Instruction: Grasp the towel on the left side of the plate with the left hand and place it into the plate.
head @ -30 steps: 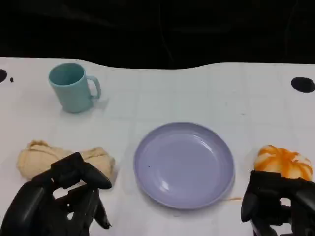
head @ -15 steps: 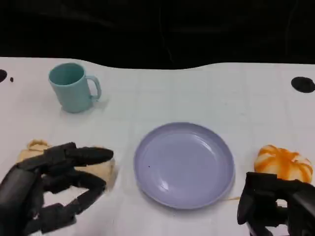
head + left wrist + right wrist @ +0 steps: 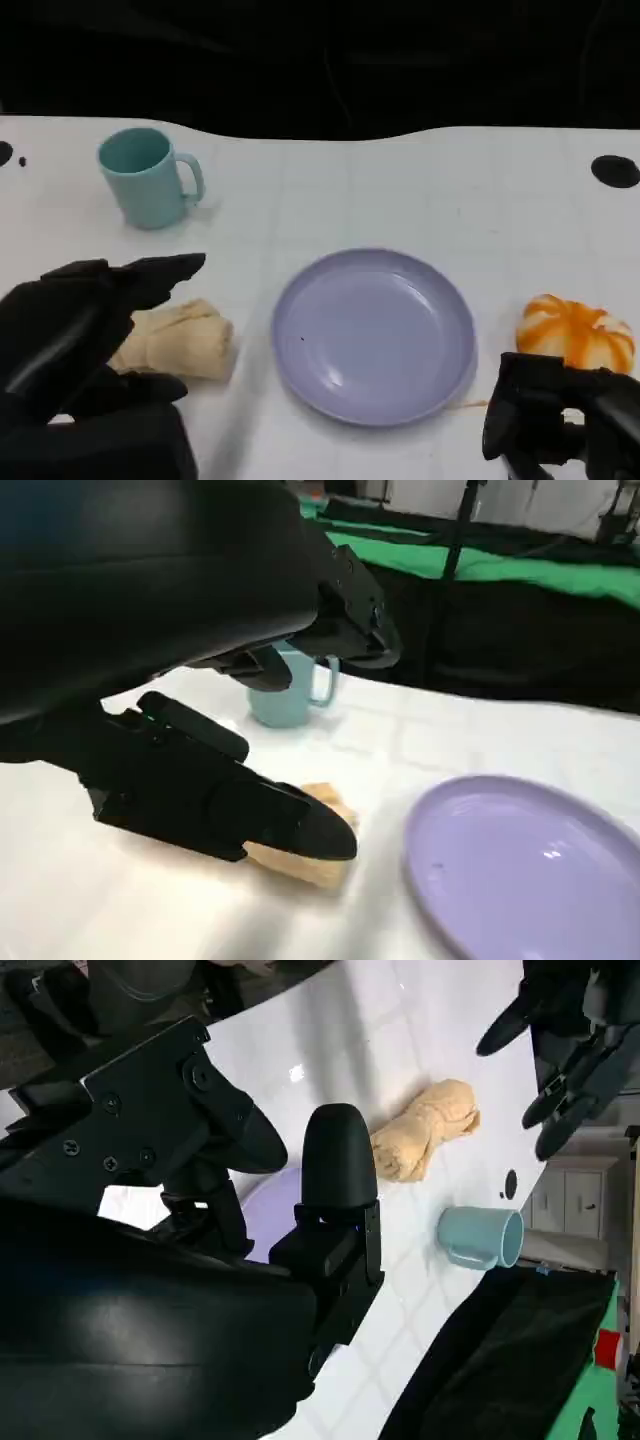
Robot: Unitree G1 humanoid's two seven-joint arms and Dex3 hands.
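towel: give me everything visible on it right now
The towel is a tan, soft-looking cloth, rolled and bunched into a short lumpy bundle with visible folds. It lies flat on the white table, left of the purple plate and apart from its rim. The left hand hovers over its outer end with fingers spread; the right wrist view shows a gap between them.

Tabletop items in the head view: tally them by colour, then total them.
Teal: 1, the mug
Purple: 1, the plate
Tan: 1, the towel
Orange and white: 1, the rounded object
Total: 4
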